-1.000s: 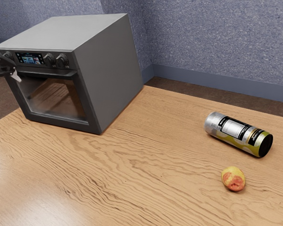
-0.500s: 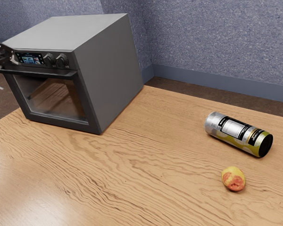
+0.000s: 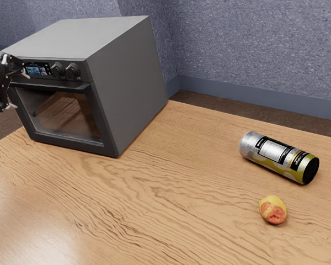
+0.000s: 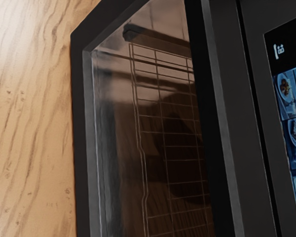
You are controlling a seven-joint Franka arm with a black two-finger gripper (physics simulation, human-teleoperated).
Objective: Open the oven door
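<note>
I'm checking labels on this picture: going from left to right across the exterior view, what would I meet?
Gripper → oven's display → first knob → second knob → cylindrical canister lying on its side.

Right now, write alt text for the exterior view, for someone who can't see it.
The open gripper is near the handle of a dark oven, its glass door shut. Toward the exterior view's right, a printed cylindrical can lies on its side on the wooden table, with a yellow-and-red fruit closer to the camera.
</note>
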